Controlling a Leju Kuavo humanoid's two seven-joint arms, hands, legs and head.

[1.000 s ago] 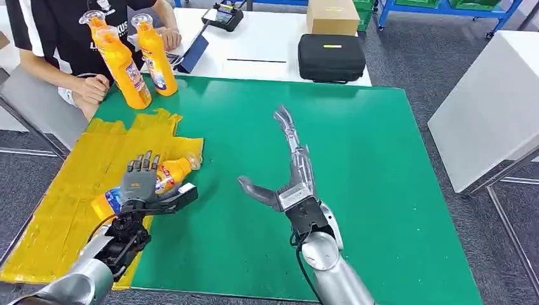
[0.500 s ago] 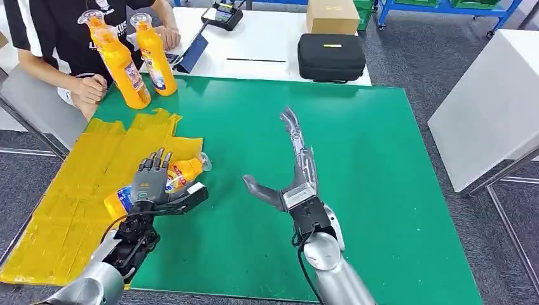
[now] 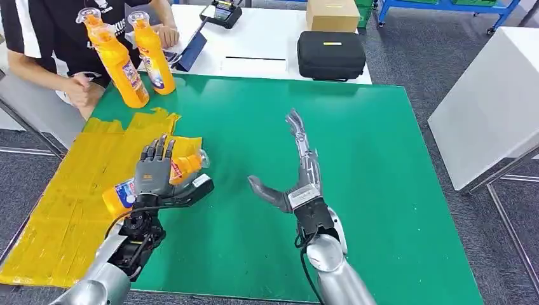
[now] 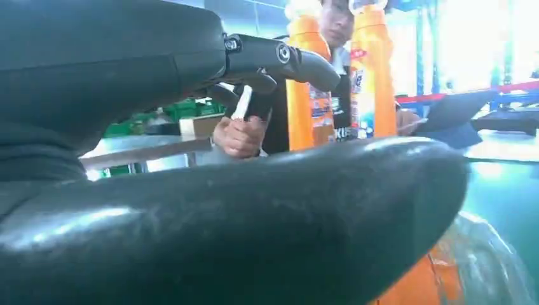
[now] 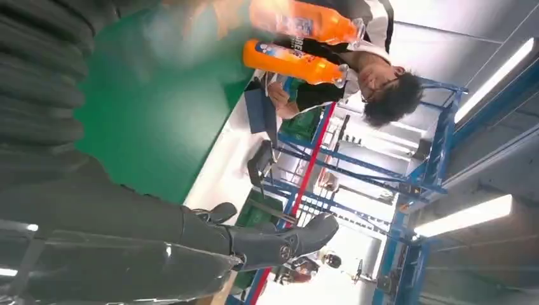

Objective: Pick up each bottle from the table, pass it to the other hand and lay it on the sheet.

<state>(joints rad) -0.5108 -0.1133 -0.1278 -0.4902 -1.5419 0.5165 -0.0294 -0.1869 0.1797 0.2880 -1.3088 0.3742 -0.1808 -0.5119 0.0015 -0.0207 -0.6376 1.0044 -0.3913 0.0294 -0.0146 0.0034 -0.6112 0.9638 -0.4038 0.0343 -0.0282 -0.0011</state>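
Left hand [image 3: 154, 175] grips an orange bottle [image 3: 180, 170] over the yellow sheet's [image 3: 70, 190] right edge. Right hand [image 3: 299, 175] hangs empty, fingers spread, above bare green mat [image 3: 381, 165]. Two bottles [image 3: 133, 57] stand at the mat's far-left corner.

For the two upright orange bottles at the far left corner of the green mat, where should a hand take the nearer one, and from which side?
Probably around the waist of the nearer upright bottle, below its narrow neck, where the body is widest and labelled. Come from the open mat side, on the robot's right: the second bottle stands close behind it and the person's hand is just to its left. The right hand is open and free.
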